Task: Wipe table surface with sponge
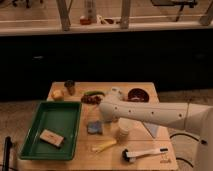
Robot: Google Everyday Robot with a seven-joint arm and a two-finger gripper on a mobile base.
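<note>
The light wooden table surface [150, 142] fills the lower middle of the camera view. The blue-grey sponge [95, 128] lies flat on it, just right of the green tray. My white arm reaches in from the right across the table. The gripper [104, 116] at its end hangs just above and slightly right of the sponge. I cannot tell whether it touches the sponge.
A green tray [60, 116] holding a tan block [52, 138] sits at the left. A pale cup [123, 129], a yellow piece [104, 145] and a black-and-white brush [145, 153] lie near the front. A dark red bowl [136, 94], a small dark cup [70, 87] and food items stand at the back.
</note>
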